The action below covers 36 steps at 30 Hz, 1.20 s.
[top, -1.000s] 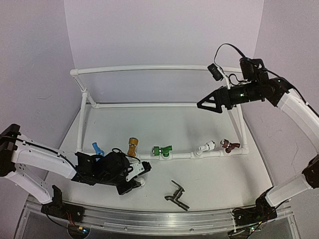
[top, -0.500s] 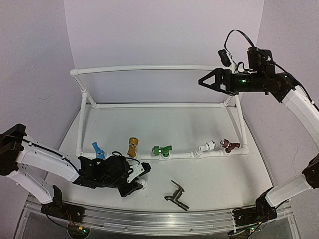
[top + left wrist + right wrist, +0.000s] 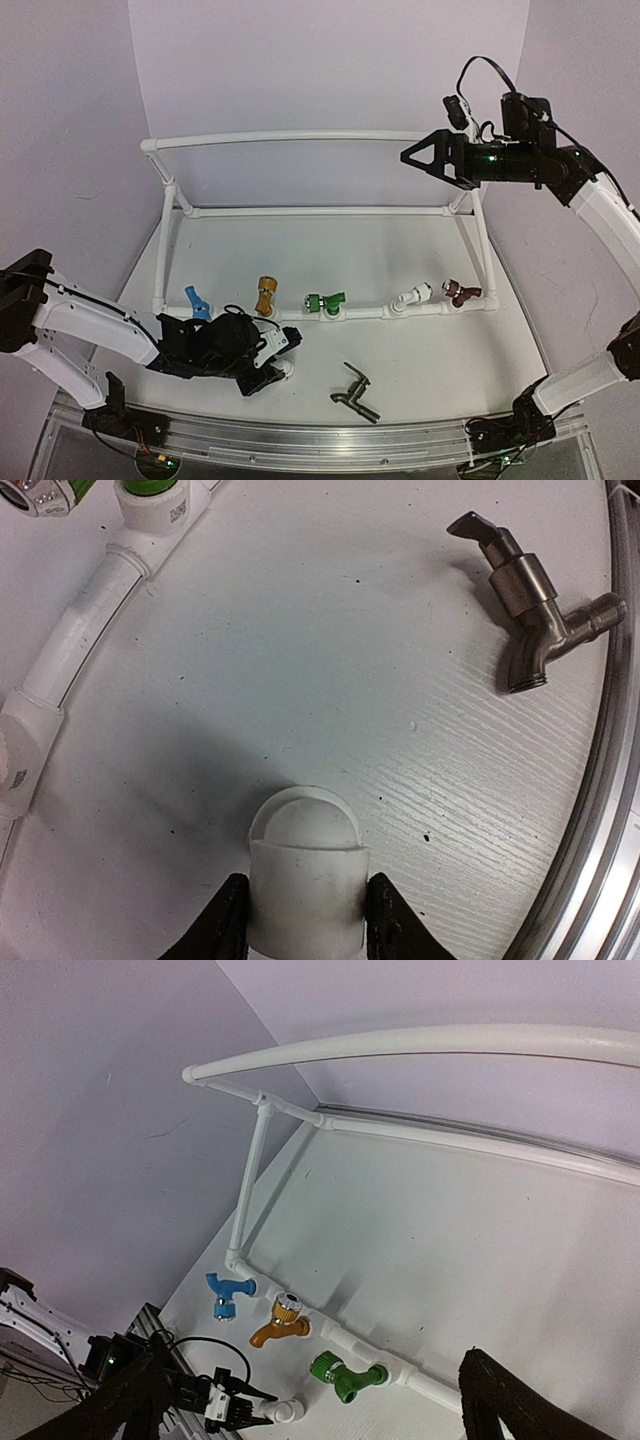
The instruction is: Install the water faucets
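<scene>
Right gripper [image 3: 412, 158] higher (left jaws around fitting [image 3: 305, 865])

A robotics lab test cell — blank pale walls [image 3: 330, 70] boxing a white table [image 3: 430, 365], aluminium rail [image 3: 320, 437] along its near edge.

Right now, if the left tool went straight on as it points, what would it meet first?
Probably the tabletop: ahead of the left tool lies bare table, white pipe on one side, grey faucet on the other.
</scene>
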Motion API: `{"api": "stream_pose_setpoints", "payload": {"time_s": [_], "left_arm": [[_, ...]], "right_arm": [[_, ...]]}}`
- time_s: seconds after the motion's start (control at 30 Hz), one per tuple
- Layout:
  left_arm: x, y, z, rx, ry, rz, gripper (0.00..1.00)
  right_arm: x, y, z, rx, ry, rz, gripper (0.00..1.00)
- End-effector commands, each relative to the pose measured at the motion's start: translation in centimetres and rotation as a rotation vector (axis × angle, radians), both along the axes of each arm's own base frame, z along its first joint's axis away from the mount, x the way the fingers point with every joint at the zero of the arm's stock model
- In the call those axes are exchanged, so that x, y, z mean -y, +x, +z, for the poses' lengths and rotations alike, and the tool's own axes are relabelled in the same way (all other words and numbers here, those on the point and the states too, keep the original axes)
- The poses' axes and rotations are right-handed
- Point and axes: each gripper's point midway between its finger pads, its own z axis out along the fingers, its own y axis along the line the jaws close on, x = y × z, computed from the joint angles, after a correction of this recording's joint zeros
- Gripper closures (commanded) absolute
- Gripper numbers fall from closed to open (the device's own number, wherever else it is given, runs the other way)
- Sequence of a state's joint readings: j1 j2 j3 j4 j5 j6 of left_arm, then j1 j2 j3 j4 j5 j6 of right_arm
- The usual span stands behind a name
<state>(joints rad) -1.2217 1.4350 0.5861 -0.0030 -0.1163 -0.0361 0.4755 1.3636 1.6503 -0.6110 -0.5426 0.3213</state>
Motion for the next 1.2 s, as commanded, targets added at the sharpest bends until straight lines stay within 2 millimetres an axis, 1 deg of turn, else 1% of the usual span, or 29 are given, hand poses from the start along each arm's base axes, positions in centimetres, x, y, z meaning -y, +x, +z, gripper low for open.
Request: {"api": "stream_pose_setpoints", "payload": {"time_s": [0.0, 0.1, 0.27, 0.37, 0.43, 0.47, 0.53, 0.57, 0.6, 0.67, 0.73, 0.8, 0.83, 0.93, 1.03, 1.1, 1.17], "left_arm": [[-0.2, 0.7, -0.2, 0.002, 0.02, 0.04, 0.6], [-0.2, 0.8, -0.2, 0.005, 0.027, 0.051, 0.57], [-0.3, 0.9, 0.2, 0.001, 0.016, 0.064, 0.5], [-0.3, 0.8, 1.2, -0.01, 0.003, 0.077, 0.35], [-0.5, 0.8, 2.1, -0.014, 0.005, 0.089, 0.26], [-0.3, 0.9, 2.9, -0.013, -0.006, 0.089, 0.23], [-0.1, 0.9, 4.5, -0.014, -0.023, 0.092, 0.13], [0.1, 0.9, 5.4, -0.012, -0.034, 0.09, 0.07], [0.2, 0.9, 6.2, -0.007, -0.039, 0.087, 0.05], [0.4, 1.0, 7.6, 0.011, -0.044, 0.084, 0.04], [0.6, 1.0, 8.6, 0.034, -0.029, 0.074, 0.03], [1.2, 0.9, 9.2, 0.062, -0.011, 0.056, 0.03], [1.6, 0.7, 9.5, 0.076, -0.006, 0.042, 0.03], [3.0, 0.3, 10.2, 0.096, -0.001, -0.003, 0.02], [3.9, 0.2, 10.6, 0.101, 0.005, -0.03, 0.02], [4.2, 0.2, 11.4, 0.122, -0.018, -0.051, 0.03], [3.9, 0.1, 12.5, 0.131, -0.06, -0.049, 0.03]], "right_arm": [[0.2, 0.2, 1.2, 0.062, 0.016, -0.008, 0.02], [0.3, 0.3, 0.3, 0.064, -0.006, -0.005, 0.02], [0.7, 0.2, -0.1, 0.094, -0.038, -0.013, 0.02], [1.1, 0.0, -1.0, 0.134, -0.093, -0.004, 0.02], [0.6, -0.9, -1.9, 0.171, -0.126, 0.082, 0.02], [0.4, -1.4, -2.6, 0.185, -0.148, 0.121, 0.02], [0.2, -1.9, -4.7, 0.205, -0.215, 0.186, 0.02], [0.1, -2.2, -6.0, 0.205, -0.248, 0.225, 0.02], [0.1, -2.4, -7.7, 0.19, -0.286, 0.262, 0.02], [-0.1, -2.8, -10.7, 0.135, -0.337, 0.326, 0.02], [-0.4, -3.4, -13.4, 0.067, -0.369, 0.398, 0.02], [-0.8, -4.6, -16.1, -0.009, -0.396, 0.48, 0.06], [-1.2, -5.0, -17.1, -0.034, -0.406, 0.513, 0.08], [-2.0, -6.4, -19.3, -0.068, -0.438, 0.587, 0.1], [-2.9, -7.8, -21.5, -0.083, -0.494, 0.643, 0.13], [-4.0, -9.4, -23.1, -0.098, -0.54, 0.693, 0.18], [-5.0, -10.8, -24.6, -0.116, -0.579, 0.737, 0.21]]}}
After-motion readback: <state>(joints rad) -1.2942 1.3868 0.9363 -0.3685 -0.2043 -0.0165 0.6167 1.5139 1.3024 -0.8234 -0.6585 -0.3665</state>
